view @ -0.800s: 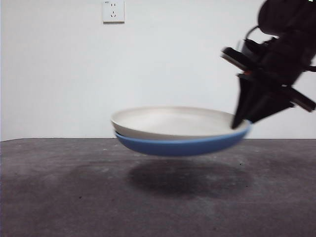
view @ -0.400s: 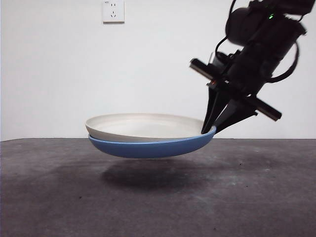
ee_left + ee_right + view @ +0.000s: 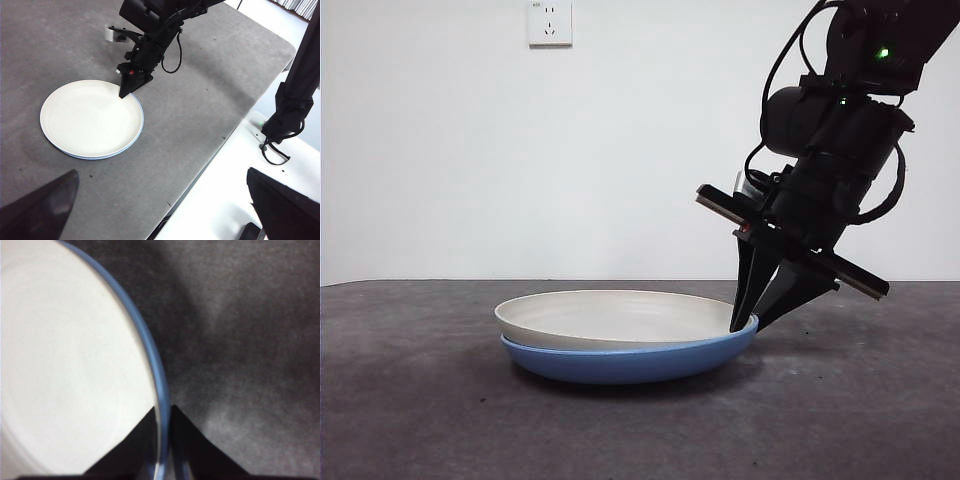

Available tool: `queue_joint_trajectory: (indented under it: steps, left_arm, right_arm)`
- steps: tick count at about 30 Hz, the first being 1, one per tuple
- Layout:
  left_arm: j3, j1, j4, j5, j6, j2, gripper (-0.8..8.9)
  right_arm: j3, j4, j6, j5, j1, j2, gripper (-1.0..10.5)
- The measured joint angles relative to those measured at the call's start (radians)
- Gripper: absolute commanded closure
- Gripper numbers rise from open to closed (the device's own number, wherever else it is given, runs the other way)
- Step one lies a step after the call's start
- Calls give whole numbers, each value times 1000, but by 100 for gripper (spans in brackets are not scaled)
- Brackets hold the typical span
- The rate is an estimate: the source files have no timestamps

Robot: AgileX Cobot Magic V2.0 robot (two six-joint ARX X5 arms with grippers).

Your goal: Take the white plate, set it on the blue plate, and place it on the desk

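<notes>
Where the desk (image 3: pixel 410 400) spans the view, the blue plate (image 3: pixel 620 362) rests flat on it, the white plate (image 3: pixel 605 318) nested inside — right gripper (image 3: pixel 756 322) clenched on both rims at their right edge. Left gripper (image 3: pixel 160 210) high, well apart, jaws spread.

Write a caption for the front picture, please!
Right gripper pinches the stacked white plate and blue plate on the desk.
</notes>
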Motion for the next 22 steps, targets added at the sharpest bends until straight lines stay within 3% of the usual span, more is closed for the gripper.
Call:
queue_joint_trajectory:
  steps: [6,10,14,18,22]
  left_arm:
    - [0,0,0,0,0,0,125]
    - [0,0,0,0,0,0,125]
    - [0,0,-6,0,0,0,125]
    - [0,0,-30,0,0,0,125]
    - [0,0,-32,0,0,0,125]
  right_arm:
    - [0,2,-11,22,0,0,552]
    - [0,3,-31,29,0,-2,543]
    - [0,-14,-45,31,0,-58,406]
    - [0,-67,-55,66,0,-216,306]
    - [1,-164,-81,130,13,-368,296]
